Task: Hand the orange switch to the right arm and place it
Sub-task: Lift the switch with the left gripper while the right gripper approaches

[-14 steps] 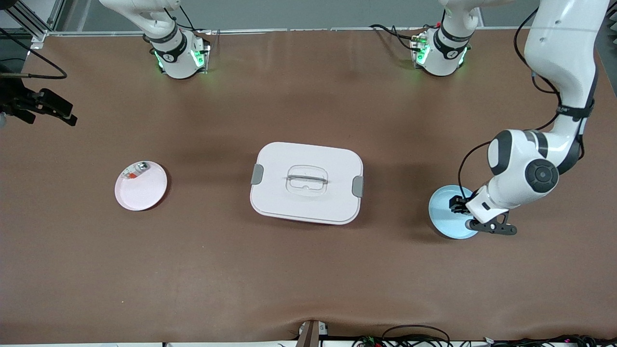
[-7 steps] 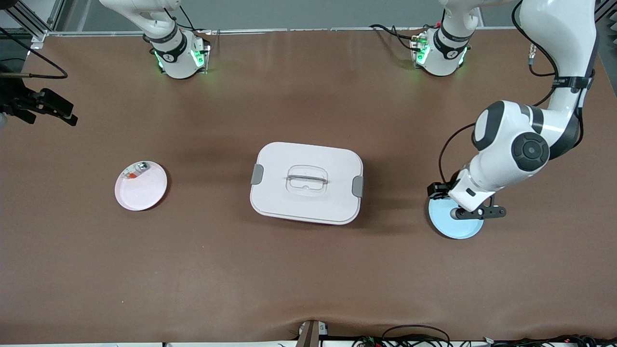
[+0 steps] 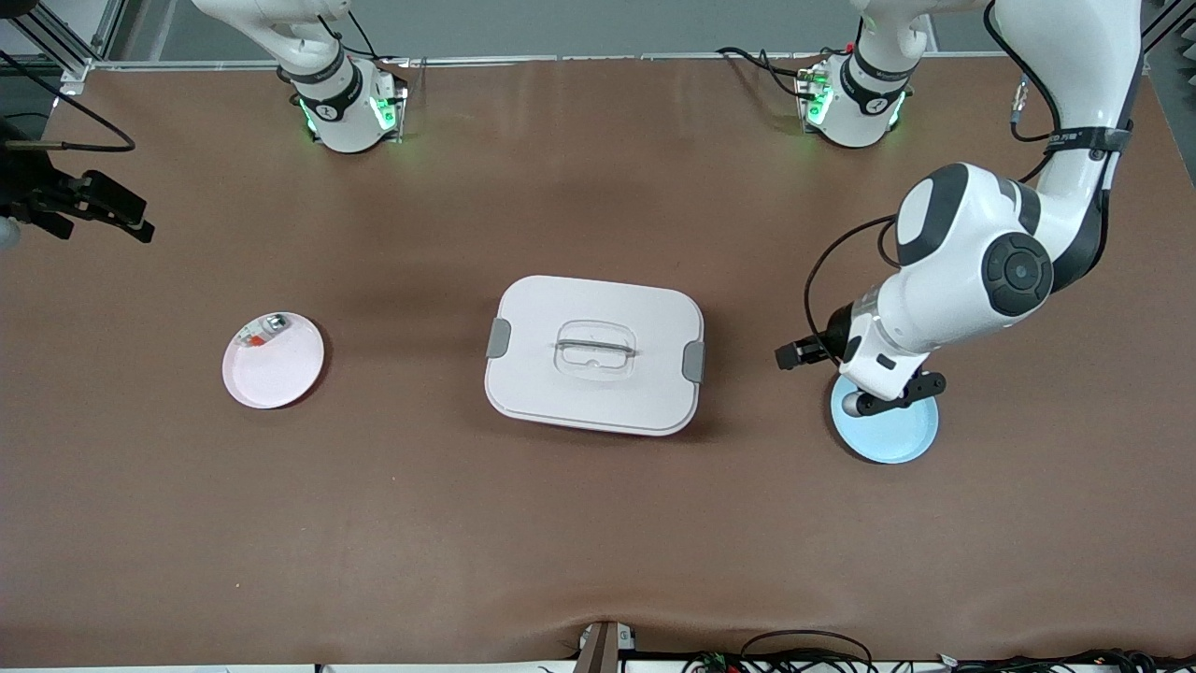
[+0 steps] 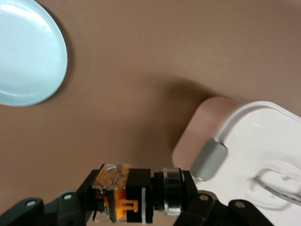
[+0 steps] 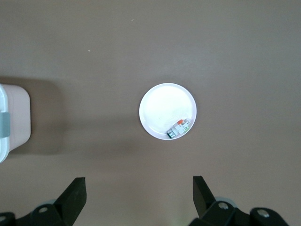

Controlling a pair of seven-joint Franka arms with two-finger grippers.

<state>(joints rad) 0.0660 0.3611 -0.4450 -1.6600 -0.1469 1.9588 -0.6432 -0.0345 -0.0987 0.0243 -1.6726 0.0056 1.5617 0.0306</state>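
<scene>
The left hand (image 4: 136,197), with the orange switch (image 4: 136,190) held in it, is positioned over the tabletop (image 3: 598,523) between the plate (image 3: 888,435) and the lidded box (image 3: 594,353).

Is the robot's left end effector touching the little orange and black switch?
Touching. The left wrist view shows the left end effector shut on the tiny orange-and-black push-button switch, its black fingers pressed against both ends, lifted above the brown table.

Front view: high, across the counter (image 3: 598,523), facing both arm bases.
Left wrist view: close, looking down past its fingers (image 4: 70,207); shares the blue plate (image 4: 26,52) and white lidded box (image 4: 263,141).
Right wrist view: higher, straight down; shares the pink plate (image 5: 162,106) and box corner.
</scene>
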